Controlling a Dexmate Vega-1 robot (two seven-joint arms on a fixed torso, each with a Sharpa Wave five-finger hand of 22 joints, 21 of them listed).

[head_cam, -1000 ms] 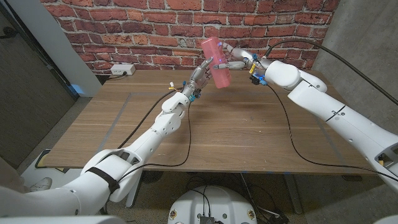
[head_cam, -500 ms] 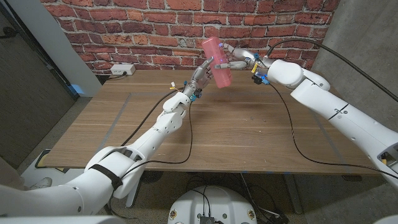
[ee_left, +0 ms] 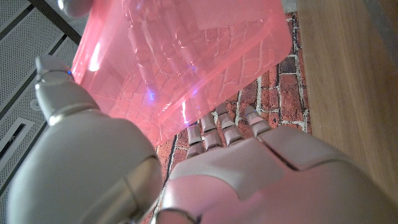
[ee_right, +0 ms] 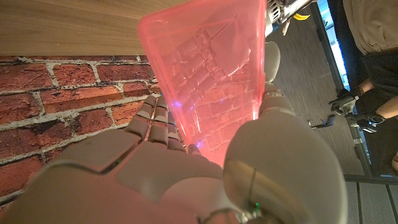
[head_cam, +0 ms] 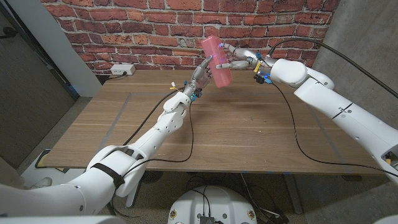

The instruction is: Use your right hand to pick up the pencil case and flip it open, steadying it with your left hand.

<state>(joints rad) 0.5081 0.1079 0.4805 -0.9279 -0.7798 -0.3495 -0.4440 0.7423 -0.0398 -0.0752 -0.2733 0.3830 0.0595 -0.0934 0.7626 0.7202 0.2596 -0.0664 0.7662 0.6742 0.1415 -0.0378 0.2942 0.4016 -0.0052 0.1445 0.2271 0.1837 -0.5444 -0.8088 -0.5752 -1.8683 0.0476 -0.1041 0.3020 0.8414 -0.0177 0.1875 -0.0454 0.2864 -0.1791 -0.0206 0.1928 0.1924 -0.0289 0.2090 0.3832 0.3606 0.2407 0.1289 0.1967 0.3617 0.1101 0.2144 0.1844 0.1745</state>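
The translucent pink plastic pencil case (head_cam: 216,62) stays aloft, tilted, gripped by the right hand (head_cam: 236,60) with the left hand (head_cam: 200,76) touching its other side; barely shifted since a second ago; lid seemingly still unopened.

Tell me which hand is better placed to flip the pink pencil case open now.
Probably the right. The right hand already grips the pencil case in the air above the table, while the left hand touches its other side, suited to steadying.
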